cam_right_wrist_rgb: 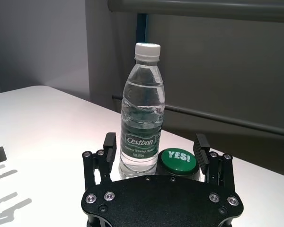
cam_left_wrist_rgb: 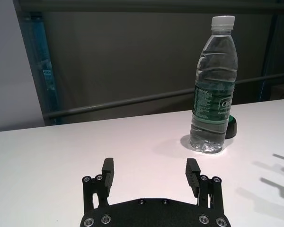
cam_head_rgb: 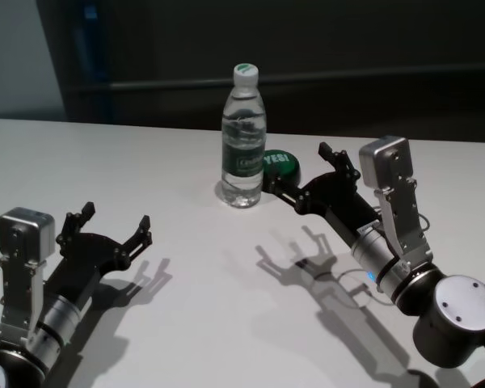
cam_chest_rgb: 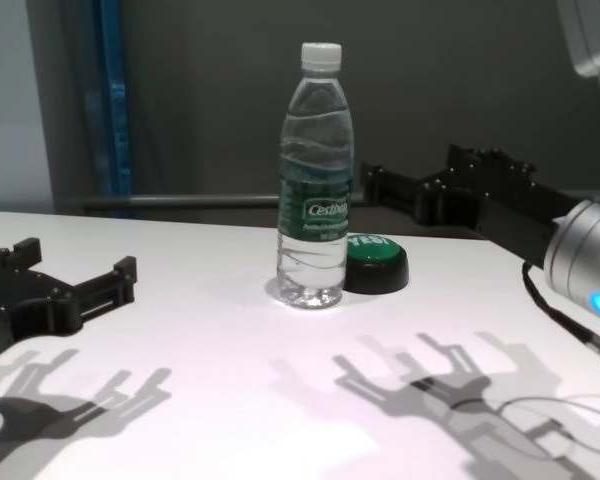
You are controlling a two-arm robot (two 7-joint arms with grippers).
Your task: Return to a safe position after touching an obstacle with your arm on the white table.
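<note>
The obstacle, a clear water bottle (cam_head_rgb: pixel 243 141) with a white cap and dark green label, stands upright on the white table (cam_head_rgb: pixel 145 162). It also shows in the left wrist view (cam_left_wrist_rgb: pixel 214 90), the right wrist view (cam_right_wrist_rgb: pixel 143 118) and the chest view (cam_chest_rgb: pixel 315 180). My right gripper (cam_head_rgb: pixel 297 170) is open and empty, raised above the table just right of the bottle and pointing at it. One fingertip (cam_head_rgb: pixel 269 188) is close to the bottle's side; I cannot tell if it touches. My left gripper (cam_head_rgb: pixel 115 215) is open and empty, low at the near left, far from the bottle.
A low round green button (cam_head_rgb: pixel 280 164) marked YES, on a black base, sits right behind the bottle, under the right gripper's fingers. A dark wall and rail run behind the table's far edge. A thin cable (cam_chest_rgb: pixel 560 320) hangs off the right forearm.
</note>
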